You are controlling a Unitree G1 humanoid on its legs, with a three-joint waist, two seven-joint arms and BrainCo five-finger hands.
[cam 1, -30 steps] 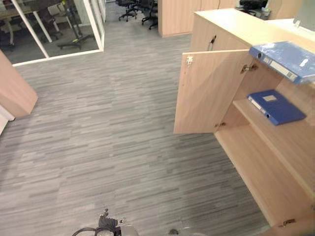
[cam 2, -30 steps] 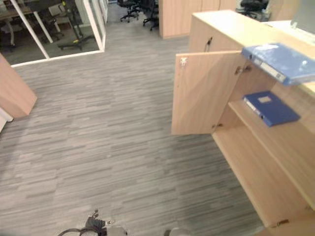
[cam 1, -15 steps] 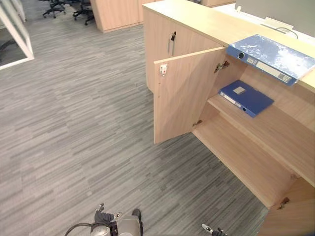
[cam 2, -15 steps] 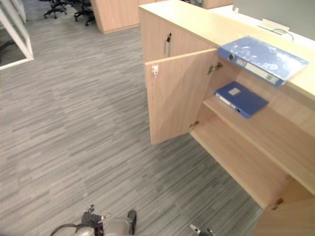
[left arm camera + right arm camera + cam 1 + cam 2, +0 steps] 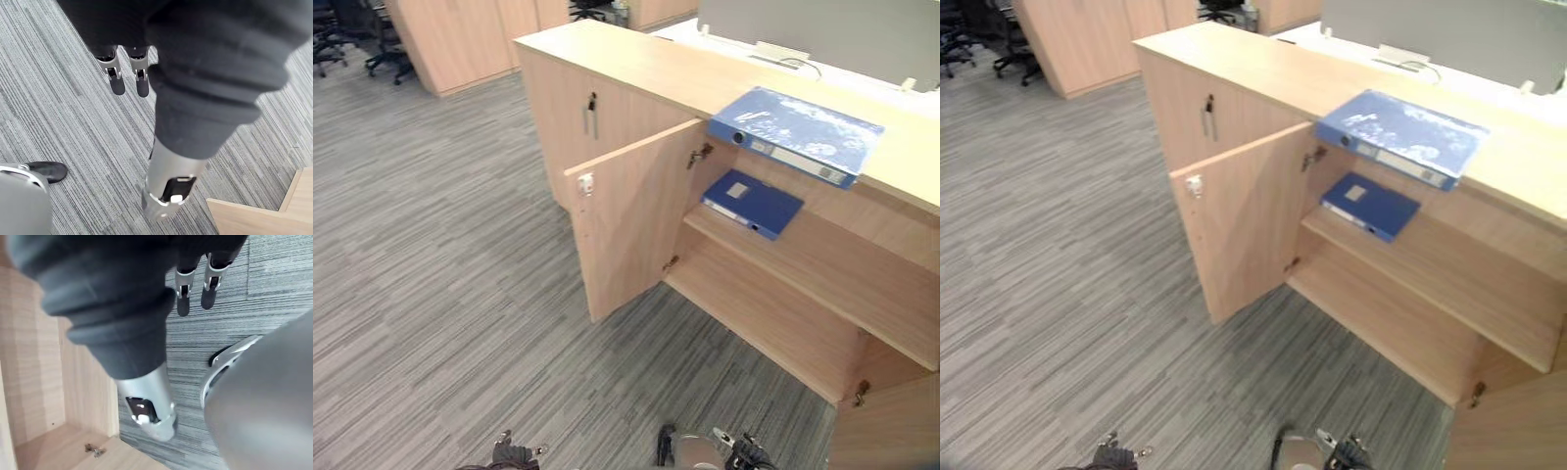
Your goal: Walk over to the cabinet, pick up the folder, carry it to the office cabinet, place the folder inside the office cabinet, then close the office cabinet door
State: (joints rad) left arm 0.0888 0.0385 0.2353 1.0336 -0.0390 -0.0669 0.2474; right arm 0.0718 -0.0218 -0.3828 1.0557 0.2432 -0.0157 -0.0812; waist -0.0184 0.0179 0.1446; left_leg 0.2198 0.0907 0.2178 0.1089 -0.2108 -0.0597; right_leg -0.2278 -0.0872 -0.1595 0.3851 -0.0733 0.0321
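Note:
A blue folder (image 5: 798, 132) lies flat on the light wood top of the office cabinet (image 5: 656, 69), its spine at the front edge. A second blue folder (image 5: 751, 203) lies on the upper shelf inside. The cabinet's left door (image 5: 626, 225) stands wide open, and a corner of its right door (image 5: 886, 431) shows at the lower right. My left hand (image 5: 168, 181) hangs over the grey carpet with straight fingers, holding nothing. My right hand (image 5: 146, 406) hangs the same way beside the open right door, also holding nothing. Both hands are well short of the folders.
The bottom shelf (image 5: 764, 313) of the cabinet is bare. More wood cabinets (image 5: 460, 39) and office chairs (image 5: 352, 39) stand at the far back left. A grey desk partition (image 5: 822, 29) rises behind the cabinet. Grey carpet (image 5: 440, 274) stretches to the left.
The camera has swung right and come closer, so the cabinet now sits nearer and more central. The folders and doors have not moved.

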